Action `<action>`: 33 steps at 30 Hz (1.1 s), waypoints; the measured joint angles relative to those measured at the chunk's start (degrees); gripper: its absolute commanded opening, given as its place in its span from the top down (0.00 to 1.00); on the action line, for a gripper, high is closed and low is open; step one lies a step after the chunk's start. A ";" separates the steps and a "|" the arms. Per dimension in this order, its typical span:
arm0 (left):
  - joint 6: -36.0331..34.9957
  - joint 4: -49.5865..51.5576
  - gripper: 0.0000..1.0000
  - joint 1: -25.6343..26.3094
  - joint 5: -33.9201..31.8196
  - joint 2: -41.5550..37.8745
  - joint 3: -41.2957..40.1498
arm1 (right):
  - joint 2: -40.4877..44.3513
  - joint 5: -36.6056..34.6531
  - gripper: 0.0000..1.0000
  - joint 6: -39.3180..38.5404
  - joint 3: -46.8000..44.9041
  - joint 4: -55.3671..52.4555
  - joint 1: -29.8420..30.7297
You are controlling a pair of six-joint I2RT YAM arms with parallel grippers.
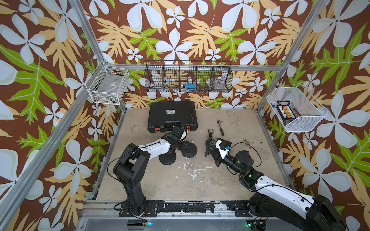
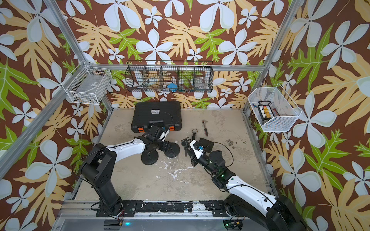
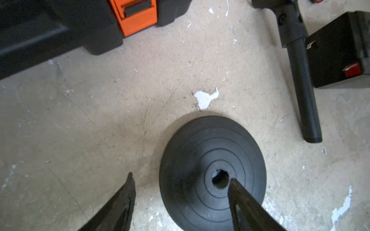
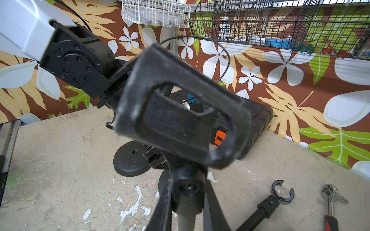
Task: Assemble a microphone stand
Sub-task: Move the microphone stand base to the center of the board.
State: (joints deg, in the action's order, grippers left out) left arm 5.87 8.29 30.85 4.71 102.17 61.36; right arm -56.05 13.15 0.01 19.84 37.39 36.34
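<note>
The right hand (image 4: 187, 207) is clenched on a stand pole (image 4: 188, 190) topped by a clamp holder (image 4: 180, 120). Farther off, the left hand (image 3: 181, 178) hangs released over a round base (image 3: 200, 144) on the tabletop (image 3: 100, 120), near the black tool case (image 1: 172, 116).

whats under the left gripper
Bare tabletop and a round black base with a centre hole lie under the open left gripper; one finger hides part of the base.
</note>
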 measured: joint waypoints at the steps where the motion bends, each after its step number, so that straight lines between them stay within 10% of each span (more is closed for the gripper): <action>1: 0.00 0.02 0.27 0.00 0.31 0.37 0.04 | -0.11 0.00 0.99 0.00 0.00 0.00 0.00; 33: -2.89 -5.55 0.35 3.08 0.59 5.40 0.00 | 2.82 2.12 0.97 -0.07 -1.07 0.46 0.02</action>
State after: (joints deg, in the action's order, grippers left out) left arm 2.98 2.74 33.93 5.30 107.57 61.36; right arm -53.23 15.27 -0.05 18.76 37.85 36.36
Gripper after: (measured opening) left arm 0.651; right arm 0.194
